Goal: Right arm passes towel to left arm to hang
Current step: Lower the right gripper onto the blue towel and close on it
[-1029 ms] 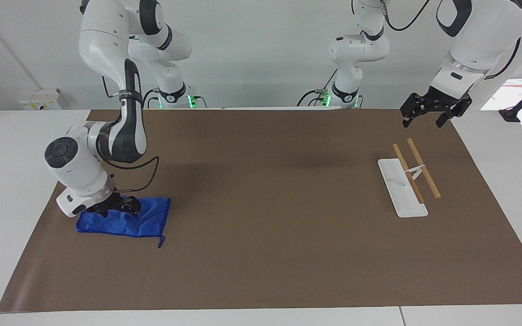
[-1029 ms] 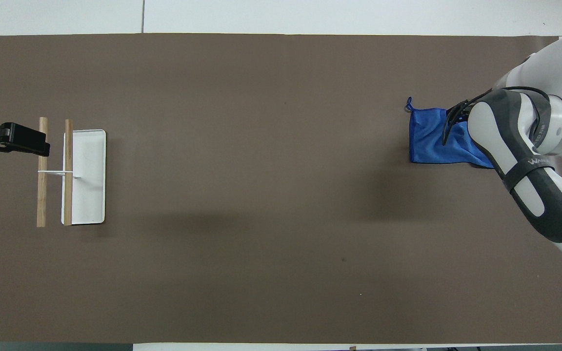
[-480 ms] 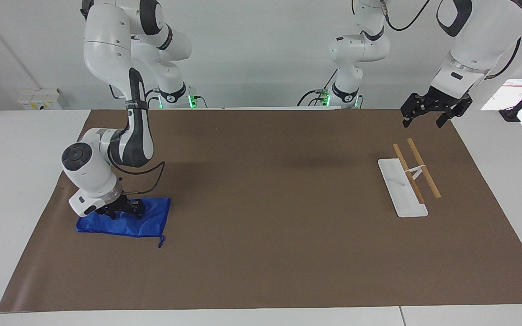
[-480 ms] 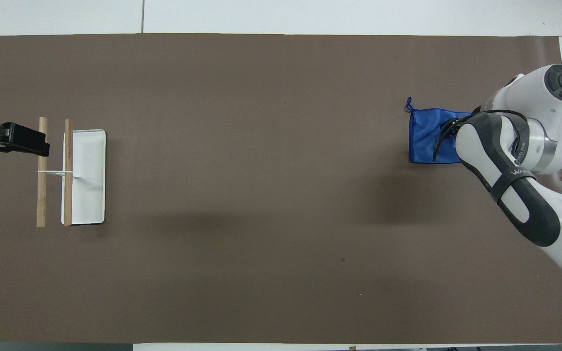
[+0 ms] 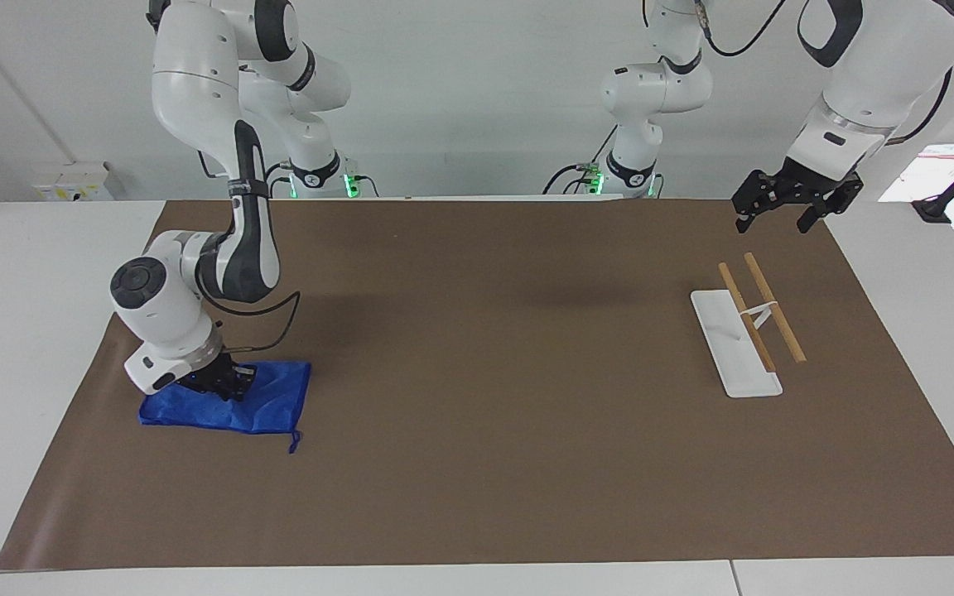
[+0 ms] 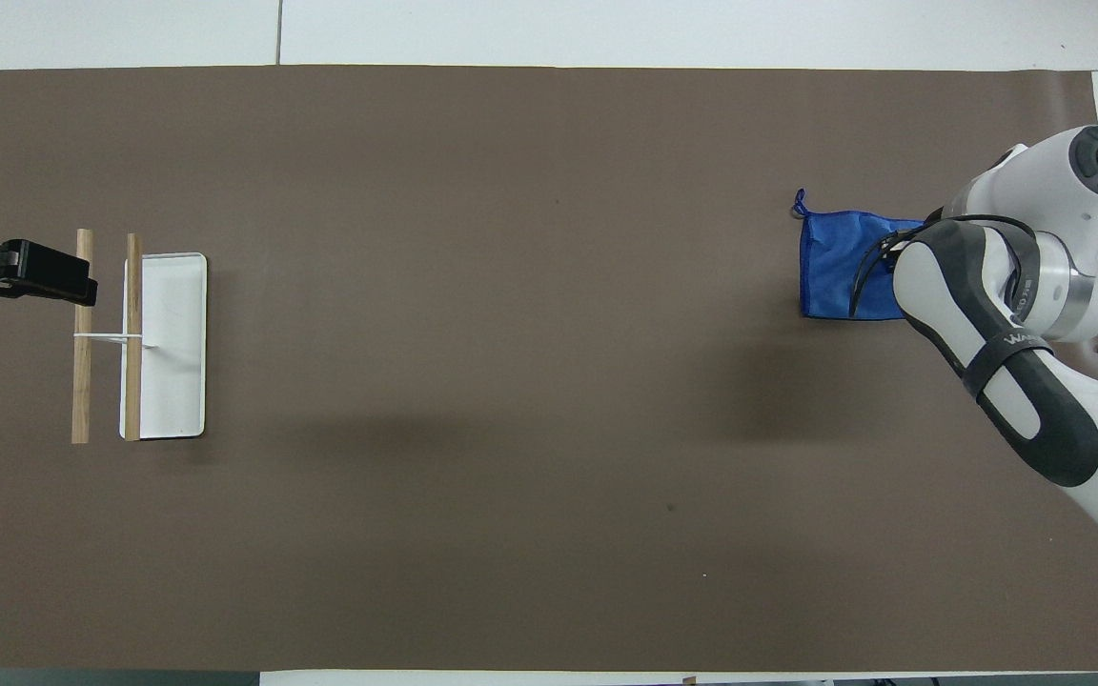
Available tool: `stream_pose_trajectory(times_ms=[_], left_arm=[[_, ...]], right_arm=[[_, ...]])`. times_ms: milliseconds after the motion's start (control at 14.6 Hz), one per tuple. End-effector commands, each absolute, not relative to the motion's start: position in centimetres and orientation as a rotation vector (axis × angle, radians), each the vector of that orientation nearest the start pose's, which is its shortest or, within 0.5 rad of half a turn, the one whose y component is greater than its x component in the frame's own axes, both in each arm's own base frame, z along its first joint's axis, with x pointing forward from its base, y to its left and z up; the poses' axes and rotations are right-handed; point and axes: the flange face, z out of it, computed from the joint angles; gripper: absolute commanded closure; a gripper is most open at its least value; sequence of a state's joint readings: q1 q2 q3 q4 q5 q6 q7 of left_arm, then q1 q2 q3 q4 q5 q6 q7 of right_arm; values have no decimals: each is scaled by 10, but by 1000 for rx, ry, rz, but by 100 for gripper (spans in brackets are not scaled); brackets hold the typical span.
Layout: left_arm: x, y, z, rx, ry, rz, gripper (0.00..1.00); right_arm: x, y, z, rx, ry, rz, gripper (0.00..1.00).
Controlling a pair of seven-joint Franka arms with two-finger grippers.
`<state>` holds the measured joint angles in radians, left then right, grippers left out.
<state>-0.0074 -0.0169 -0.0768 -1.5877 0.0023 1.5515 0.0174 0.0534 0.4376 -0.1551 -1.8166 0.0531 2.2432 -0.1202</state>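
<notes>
Task barely begun: bright royal-blue crinkly cloth towel [image 5: 233, 404] lies flat on brown paper mat [image 5: 493, 463], lower left of facing view, string loop at its lower corner. No lift, no handover, no hanging yet.

Right arm's black two-finger gripper [image 5: 219, 382] down on towel's upper edge, touching cloth; whether fingers are clenched on it, cannot tell.

Left arm waits: its black gripper [image 5: 785, 212] with fingers spread, holding nothing, upper right, above white-based rack with two wooden rails [image 5: 749, 327].
</notes>
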Motion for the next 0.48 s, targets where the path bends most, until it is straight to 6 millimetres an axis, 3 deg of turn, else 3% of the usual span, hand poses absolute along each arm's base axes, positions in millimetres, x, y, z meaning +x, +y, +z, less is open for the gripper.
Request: stream_pose_trajectory(times_ms=[0, 275, 412], left_arm=[[540, -42, 629, -3115, 176, 21, 0], [540, -42, 630, -3116, 174, 16, 0], [540, -42, 629, -3116, 174, 16, 0]], right_arm=[[650, -55, 332, -3149, -36, 56, 100], [654, -56, 341, -3158, -48, 75, 100], [661, -52, 369, -3152, -59, 118, 100]])
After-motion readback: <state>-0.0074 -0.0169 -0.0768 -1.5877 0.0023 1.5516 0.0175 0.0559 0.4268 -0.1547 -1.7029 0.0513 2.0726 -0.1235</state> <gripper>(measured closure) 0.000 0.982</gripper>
